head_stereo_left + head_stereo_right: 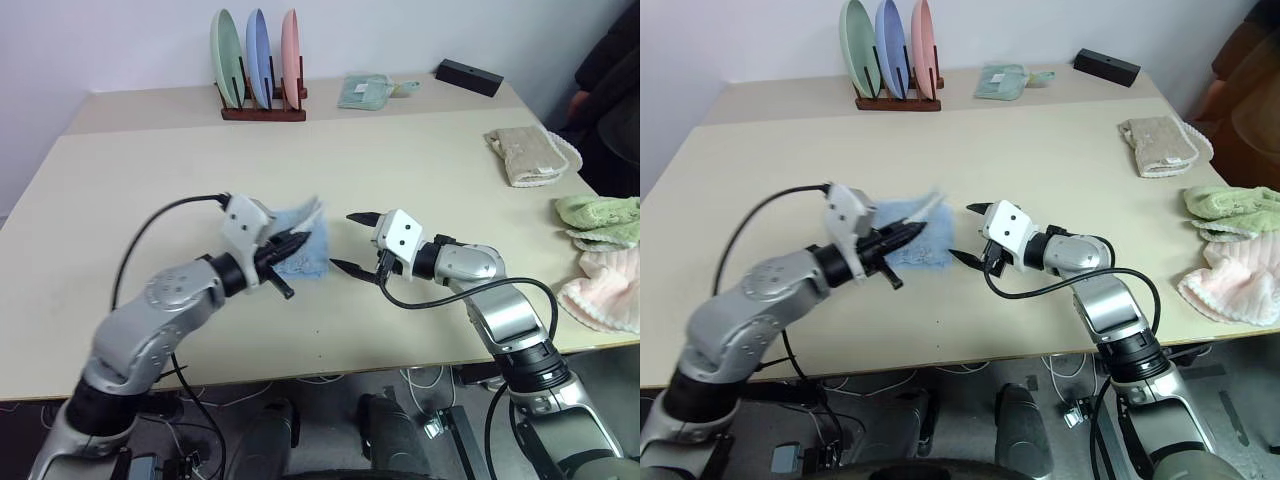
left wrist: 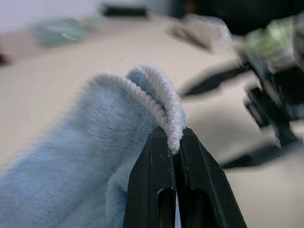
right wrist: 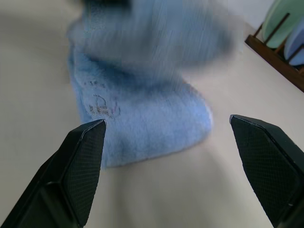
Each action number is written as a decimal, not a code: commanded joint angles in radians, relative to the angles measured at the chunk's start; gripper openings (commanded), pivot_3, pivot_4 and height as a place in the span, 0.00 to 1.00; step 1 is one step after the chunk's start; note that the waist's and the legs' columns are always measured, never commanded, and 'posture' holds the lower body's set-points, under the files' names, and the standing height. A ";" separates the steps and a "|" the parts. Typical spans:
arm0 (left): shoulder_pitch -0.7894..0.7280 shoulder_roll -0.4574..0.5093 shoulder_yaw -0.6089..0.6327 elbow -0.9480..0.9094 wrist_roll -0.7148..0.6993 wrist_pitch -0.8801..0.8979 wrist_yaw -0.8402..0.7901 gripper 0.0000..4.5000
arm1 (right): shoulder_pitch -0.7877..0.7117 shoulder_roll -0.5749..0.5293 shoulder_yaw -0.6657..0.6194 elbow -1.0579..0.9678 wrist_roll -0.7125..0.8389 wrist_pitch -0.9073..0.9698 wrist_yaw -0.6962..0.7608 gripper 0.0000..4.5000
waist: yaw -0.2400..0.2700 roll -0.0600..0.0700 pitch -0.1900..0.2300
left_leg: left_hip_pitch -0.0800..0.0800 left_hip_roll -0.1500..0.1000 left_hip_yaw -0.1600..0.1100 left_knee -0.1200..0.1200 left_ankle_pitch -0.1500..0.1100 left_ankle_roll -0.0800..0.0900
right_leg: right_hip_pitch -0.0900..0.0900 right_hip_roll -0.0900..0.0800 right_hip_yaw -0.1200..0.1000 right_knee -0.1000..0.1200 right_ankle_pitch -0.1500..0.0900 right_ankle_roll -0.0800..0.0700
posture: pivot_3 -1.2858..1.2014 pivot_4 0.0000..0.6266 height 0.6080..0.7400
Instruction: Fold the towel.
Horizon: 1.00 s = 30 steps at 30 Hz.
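The light blue towel point(image 1: 308, 264) lies mid-table, one white-trimmed corner lifted off the surface. My left gripper point(image 1: 300, 240) is shut on that raised edge; in the left wrist view the black fingers point(image 2: 156, 180) pinch the trim of the towel point(image 2: 95, 142). My right gripper point(image 1: 343, 242) hovers just to the right of the towel, open, with nothing between its fingers. In the right wrist view the towel point(image 3: 142, 109) spreads out ahead of the fingertips point(image 3: 90, 142), and faint embroidery point(image 3: 102, 107) shows on it.
A rack of three plates point(image 1: 262, 100) stands at the back, with a folded green cloth point(image 1: 365, 92) and a black box point(image 1: 468, 76) beside it. A beige quilted cloth point(image 1: 530, 155), a fluffy green towel point(image 1: 600, 220) and a pink one point(image 1: 605, 290) lie along the right edge.
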 commanded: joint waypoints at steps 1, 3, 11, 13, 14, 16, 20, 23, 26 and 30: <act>-0.029 -0.019 -0.043 0.011 0.069 -0.023 -0.045 0.01 | 0.011 -0.014 -0.036 -0.043 0.006 -0.002 -0.010 0.95 | -0.003 0.000 0.000 | 0.000 0.000 0.000 0.000 0.000 0.000 | 0.000 0.000 0.000 0.000 0.000 0.000 | 0.52 0.24 1.00; -0.024 -0.025 -0.064 0.023 0.100 -0.015 -0.059 0.01 | 0.021 -0.019 -0.046 -0.050 0.006 0.004 -0.019 0.95 | -0.003 0.000 0.000 | 0.000 0.000 0.000 0.000 0.000 0.000 | -0.001 0.000 0.000 0.000 0.000 0.000 | 0.52 0.24 1.00; 0.003 -0.070 0.060 -0.016 0.020 0.055 -0.083 0.54 | 0.023 -0.038 -0.046 -0.018 -0.025 -0.004 -0.036 0.95 | -0.001 0.000 0.000 | 0.000 0.000 0.000 0.000 0.000 0.000 | 0.000 0.000 0.000 0.000 0.000 0.000 | 0.52 0.24 1.00; 0.020 -0.073 0.137 -0.050 -0.040 0.086 -0.077 0.75 | 0.015 -0.047 -0.052 -0.001 -0.039 -0.002 -0.043 0.95 | -0.003 0.000 0.000 | 0.000 0.000 0.000 0.000 0.000 0.000 | 0.000 0.000 0.000 0.000 0.000 0.000 | 0.52 0.24 1.00; 0.034 -0.074 0.192 -0.064 -0.082 0.103 -0.066 0.86 | 0.009 -0.051 -0.058 0.008 -0.041 -0.003 -0.045 0.95 | -0.003 0.000 0.000 | 0.000 0.001 0.000 0.000 0.000 0.000 | -0.001 0.000 0.000 0.000 0.000 0.000 | 0.52 0.24 1.00; 0.055 -0.082 0.308 -0.079 -0.190 0.139 -0.039 0.87 | -0.004 -0.054 -0.076 0.024 -0.040 0.006 -0.053 0.89 | -0.004 0.000 0.000 | 0.000 0.001 0.000 0.000 0.000 0.000 | -0.001 0.000 0.000 0.000 0.000 0.000 | 0.52 0.24 1.00; 0.100 -0.058 0.540 -0.082 -0.297 0.130 0.017 0.65 | -0.039 -0.028 -0.123 0.014 0.019 0.060 -0.064 0.54 | -0.004 0.000 0.000 | 0.000 0.001 0.000 0.000 0.000 0.000 | -0.001 0.000 0.000 0.001 0.000 0.000 | 0.52 0.24 1.00; 0.101 -0.040 0.524 -0.032 -0.181 0.087 0.058 0.32 | -0.074 0.032 -0.124 -0.024 0.087 0.127 -0.059 0.21 | -0.002 0.000 0.000 | 0.000 0.001 -0.001 0.000 0.000 0.000 | -0.001 0.000 0.000 0.001 0.000 0.000 | 0.52 0.24 1.00; 0.083 -0.069 0.440 0.017 -0.082 0.054 0.098 0.10 | -0.098 0.096 -0.097 -0.047 0.117 0.195 -0.071 0.00 | 0.003 0.000 0.000 | 0.000 0.000 -0.001 0.001 0.000 0.000 | 0.000 0.000 0.000 0.000 0.000 0.000 | 0.52 0.24 1.00; 0.099 -0.086 0.256 0.088 0.090 -0.010 0.078 0.10 | -0.119 0.171 0.001 -0.004 0.056 0.208 -0.105 0.00 | 0.001 0.000 0.000 | 0.000 -0.001 -0.001 0.001 0.000 0.000 | 0.000 -0.001 0.000 0.000 0.000 0.000 | 0.52 0.24 1.00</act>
